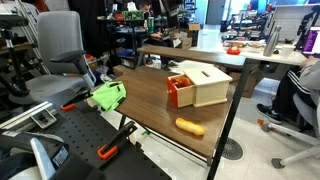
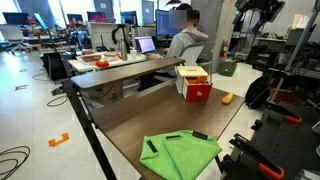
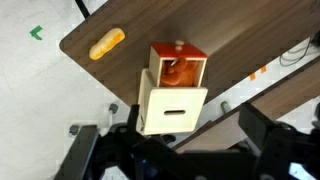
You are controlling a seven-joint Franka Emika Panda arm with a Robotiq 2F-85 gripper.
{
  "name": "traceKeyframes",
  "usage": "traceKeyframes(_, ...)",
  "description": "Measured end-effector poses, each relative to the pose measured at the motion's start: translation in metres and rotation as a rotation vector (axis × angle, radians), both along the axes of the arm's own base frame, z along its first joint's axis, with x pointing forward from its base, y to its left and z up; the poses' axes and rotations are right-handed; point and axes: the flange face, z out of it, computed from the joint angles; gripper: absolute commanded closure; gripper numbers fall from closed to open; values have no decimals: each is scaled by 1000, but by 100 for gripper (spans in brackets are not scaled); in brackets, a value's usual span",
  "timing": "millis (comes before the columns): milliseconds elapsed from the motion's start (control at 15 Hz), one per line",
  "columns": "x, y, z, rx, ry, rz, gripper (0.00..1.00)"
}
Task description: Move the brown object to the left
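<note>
The brown object (image 1: 190, 127) is a small orange-brown oval lying on the wooden table (image 1: 150, 100) near its front edge. It also shows in an exterior view (image 2: 227, 98) and in the wrist view (image 3: 106, 43), close to the table corner. My gripper (image 3: 180, 150) hangs high above the table, its dark fingers spread wide with nothing between them. It is over the cream end of the orange-and-cream box (image 3: 172, 90), well away from the brown object.
The orange-and-cream box (image 1: 200, 85) stands at one end of the table, also in an exterior view (image 2: 194, 83). A bright green item (image 1: 107, 95) lies at the table's other end (image 2: 180, 152). A person (image 2: 185, 40) sits at a desk behind. An office chair (image 1: 60, 50) stands nearby.
</note>
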Motion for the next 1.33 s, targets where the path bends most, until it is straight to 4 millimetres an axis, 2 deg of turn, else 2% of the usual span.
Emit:
traceKeyframes(200, 7, -35, -34, -3, -52, -163, 0)
traceKeyframes(467, 17, -59, -93, 29, -7, -351, 0)
traceKeyframes(733, 32, -66, -153, 56, 83, -443, 0)
traceKeyframes(1000, 44, -68, -204, 63, 152, -480, 0)
traceKeyframes(1333, 54, -72, -251, 70, 212, -512, 0)
